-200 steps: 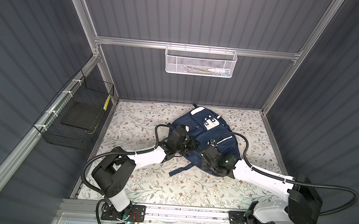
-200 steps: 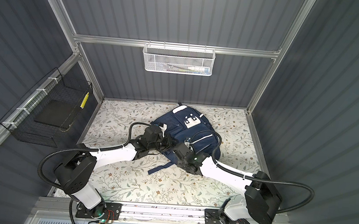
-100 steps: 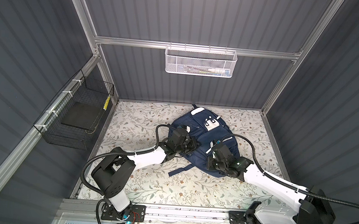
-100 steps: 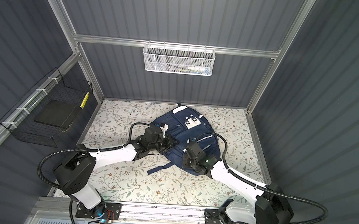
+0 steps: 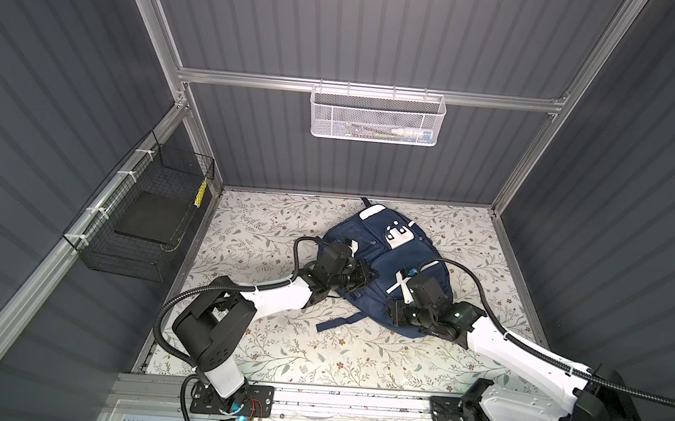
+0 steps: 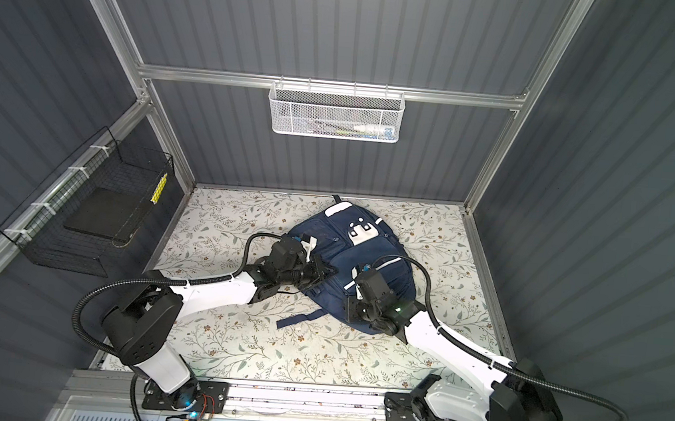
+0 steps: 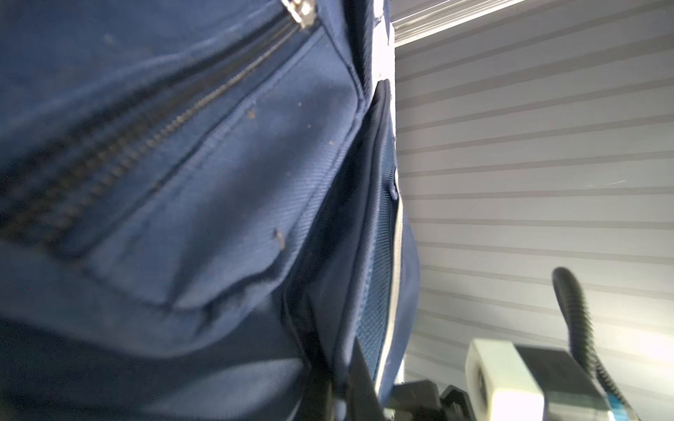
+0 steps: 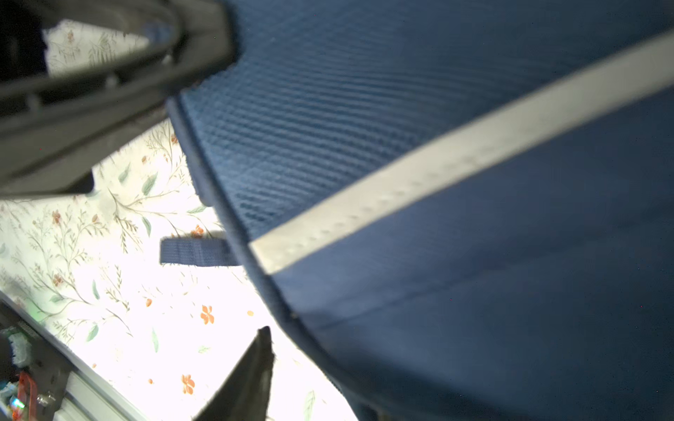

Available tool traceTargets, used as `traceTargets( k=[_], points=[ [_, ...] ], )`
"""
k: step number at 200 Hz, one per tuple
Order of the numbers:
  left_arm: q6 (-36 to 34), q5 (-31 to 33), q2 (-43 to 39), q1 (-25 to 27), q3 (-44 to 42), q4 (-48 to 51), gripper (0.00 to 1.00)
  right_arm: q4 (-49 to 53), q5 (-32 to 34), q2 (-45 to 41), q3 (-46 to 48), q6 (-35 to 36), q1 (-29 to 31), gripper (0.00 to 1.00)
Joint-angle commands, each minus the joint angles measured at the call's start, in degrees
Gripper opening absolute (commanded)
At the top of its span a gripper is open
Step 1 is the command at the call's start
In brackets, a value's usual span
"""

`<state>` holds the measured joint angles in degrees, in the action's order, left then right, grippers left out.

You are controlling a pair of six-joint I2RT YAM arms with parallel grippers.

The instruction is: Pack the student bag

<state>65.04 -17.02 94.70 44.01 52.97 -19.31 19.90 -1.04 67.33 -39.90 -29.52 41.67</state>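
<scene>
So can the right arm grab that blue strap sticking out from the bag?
Probably yes. The strap lies flat on the table beside the student bag, and the right fingers stand open close by, with part of the bag between.

Both top views high, looking down, wrist views close against student bag (image 7: 219,189)

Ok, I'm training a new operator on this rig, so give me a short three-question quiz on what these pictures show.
1. True or false: the navy-blue fabric backpack lies on the floral table cover.
2. Whose jaws stand open? A) left gripper B) right gripper C) neither
3. Fill in: the white mesh basket hangs on the ___ wall.
Key: 1 true; 2 B; 3 back.
</scene>
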Motion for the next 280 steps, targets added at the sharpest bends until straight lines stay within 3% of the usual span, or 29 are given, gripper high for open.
traceTargets(
  k=[1,24,46,92,116,144,173,212,253,267,280],
  points=[
    [0.77,-0.56,0.27,0.89,0.23,-4.85,0.0,0.12,0.53,1.24,-2.62,0.94,0.28,0.43],
    [0.8,-0.56,0.31,0.9,0.14,-5.26,0.0,0.41,0.85,2.55,-3.21,0.81,0.34,0.23],
    [0.71,-0.56,0.21,0.95,0.03,-5.17,0.0,1.72,1.24,0.91,-2.72,0.66,0.61,0.14],
    [0.35,-0.39,0.05,0.93,0.25,-4.78,0.0,-2.05,-4.07,-3.87,0.16,1.78,-0.98,0.12],
    [0.3,-0.41,-0.12,0.94,0.23,-4.61,0.0,-0.05,-4.2,-0.49,-1.85,3.22,-0.98,0.22],
    [-0.81,0.47,-0.65,0.91,0.14,-2.76,0.0,3.9,-2.48,0.11,-3.34,4.55,-0.98,0.0],
    [-1.73,1.27,-0.69,0.0,0.4,-2.04,0.0,6.95,-2.83,-1.64,-2.65,4.49,-0.98,0.0],
    [-4.41,0.15,-2.75,-6.47,1.11,1.61,0.0,11.79,-4.31,-1.47,-2.03,3.53,0.1,0.0],
    [-6.61,0.18,-2.48,-6.96,2.97,4.31,0.0,16.44,-3.11,-1.28,-3.89,2.23,3.07,0.0],
    [-6.59,0.05,-3.21,-7.75,2.2,4.34,0.0,19.4,1.49,-1.78,-4.09,2.65,1.37,0.0],
    [-6.85,0.35,-4.63,-8.55,1.03,4.65,0.0,19.88,1.06,-2.29,-3.62,3.62,-3.06,0.0]
  ],
)
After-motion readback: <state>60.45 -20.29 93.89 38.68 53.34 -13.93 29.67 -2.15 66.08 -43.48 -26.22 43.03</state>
